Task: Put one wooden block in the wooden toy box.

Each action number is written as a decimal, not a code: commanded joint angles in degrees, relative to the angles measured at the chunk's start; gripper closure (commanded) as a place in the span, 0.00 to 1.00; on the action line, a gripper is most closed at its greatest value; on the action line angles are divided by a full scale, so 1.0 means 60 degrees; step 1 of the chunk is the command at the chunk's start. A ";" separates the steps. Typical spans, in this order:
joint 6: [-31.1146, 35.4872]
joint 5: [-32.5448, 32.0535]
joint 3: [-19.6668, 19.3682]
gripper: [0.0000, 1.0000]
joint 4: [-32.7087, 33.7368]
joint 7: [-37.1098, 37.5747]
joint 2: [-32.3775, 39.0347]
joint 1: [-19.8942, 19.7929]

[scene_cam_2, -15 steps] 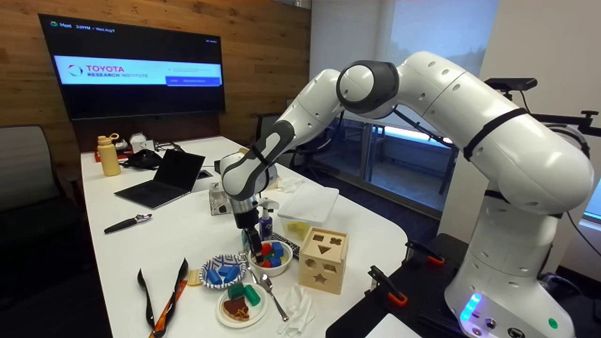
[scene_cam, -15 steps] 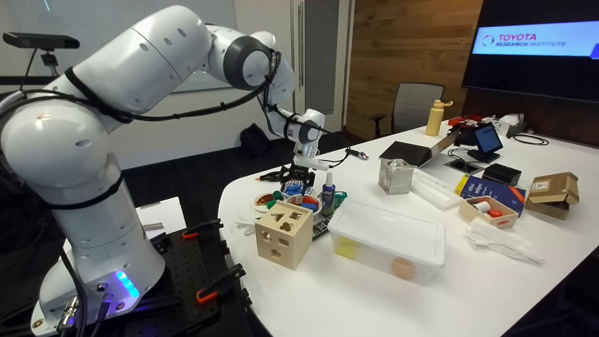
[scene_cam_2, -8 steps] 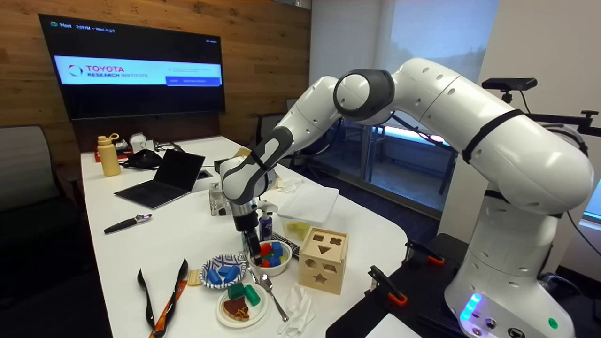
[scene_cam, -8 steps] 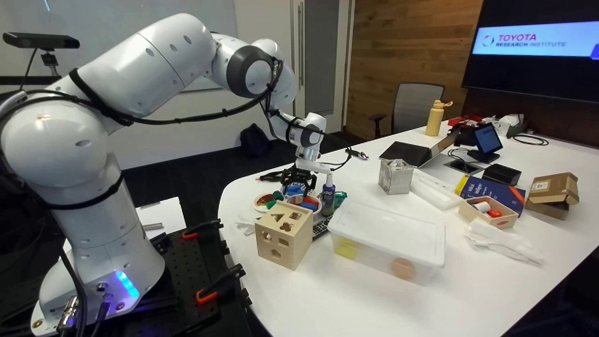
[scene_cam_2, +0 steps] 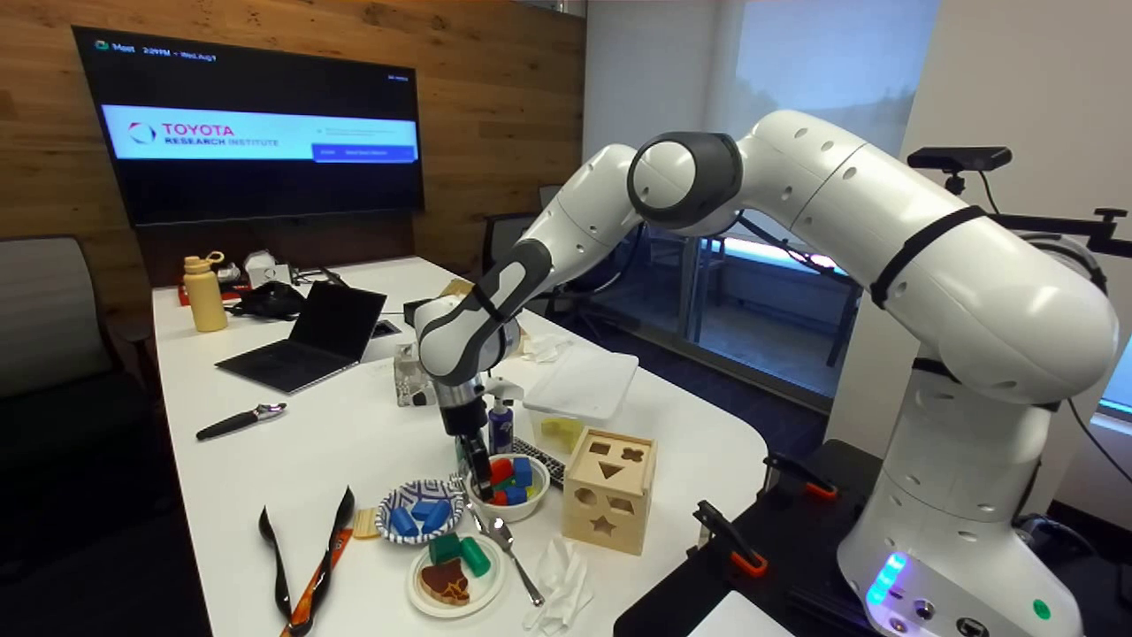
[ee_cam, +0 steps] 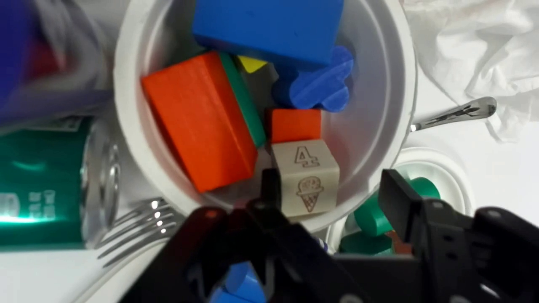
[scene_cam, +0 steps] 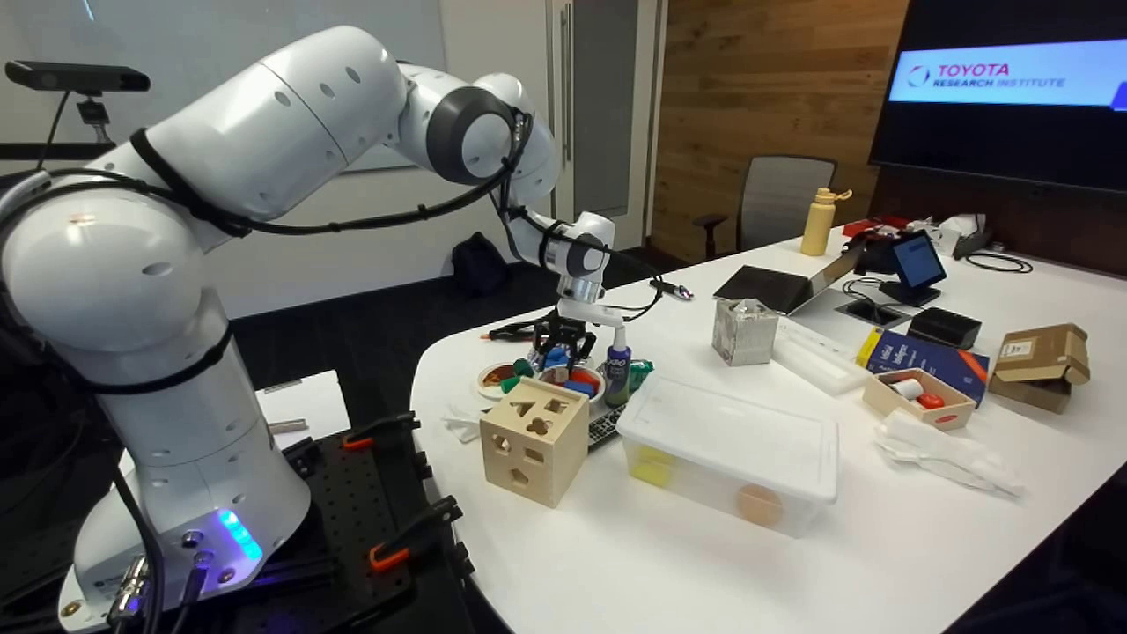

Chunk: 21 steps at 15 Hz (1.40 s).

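Note:
In the wrist view, a pale wooden block [ee_cam: 309, 185] printed with a 4 and an ice cream cone rests in a white bowl [ee_cam: 402, 92], near its rim. My gripper [ee_cam: 332, 189] is open around it. One of its fingers [ee_cam: 271, 185] is right beside the block, inside the bowl. A gap separates the block from the opposite finger, which appears beyond the rim. The wooden toy box [scene_cam: 568, 458] stands upright with cut-out holes in its top and sides. In an exterior view, the gripper [scene_cam_2: 480, 487] reaches down at the bowl, and the toy box [scene_cam_2: 584, 524] is beside it.
Red, blue and green blocks [ee_cam: 198, 122] crowd the same bowl. Close by are a patterned bowl of blue blocks [scene_cam_2: 420, 513], a plate [scene_cam_2: 486, 588], a fork [ee_cam: 143, 227], a green can [ee_cam: 46, 181] and a spray bottle [scene_cam: 617, 374]. A lidded plastic container [scene_cam: 731, 431] stands past the toy box.
The arm came down a little toward the bowl, then held nearly still. My gripper's fingers have drawn partway together over the last half second. Box and bowls stayed put.

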 commanded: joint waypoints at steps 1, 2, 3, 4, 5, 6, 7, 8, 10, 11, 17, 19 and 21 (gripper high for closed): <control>0.0079 -0.0227 -0.0136 0.66 0.0092 0.0170 0.0042 0.0173; 0.0097 -0.0240 -0.0140 0.73 0.0074 0.0190 0.0034 0.0186; 0.0121 -0.0265 -0.0144 0.80 0.0053 0.0208 0.0016 0.0197; 0.0146 -0.0295 -0.0143 0.89 0.0027 0.0219 -0.0009 0.0203; 0.0177 -0.0326 -0.0158 0.90 -0.0004 0.0261 -0.0037 0.0224; 0.0204 -0.0356 -0.0162 0.90 -0.0031 0.0277 -0.0054 0.0236; 0.0231 -0.0378 -0.0175 0.90 -0.0058 0.0307 -0.0067 0.0247; 0.0233 -0.0382 -0.0181 0.90 -0.0069 0.0330 -0.0072 0.0258; 0.0193 -0.0347 -0.0182 0.90 -0.0126 0.0482 -0.0180 0.0299; 0.0181 -0.0283 -0.0165 0.90 -0.0239 0.0668 -0.0351 0.0292; 0.0350 0.0030 -0.0117 0.90 -0.1048 0.3150 -0.1760 0.0298; 0.0577 0.0173 -0.0096 0.90 -0.1568 0.4145 -0.2440 0.0210; 0.0984 0.0370 -0.0111 0.90 -0.2500 0.4977 -0.3315 0.0032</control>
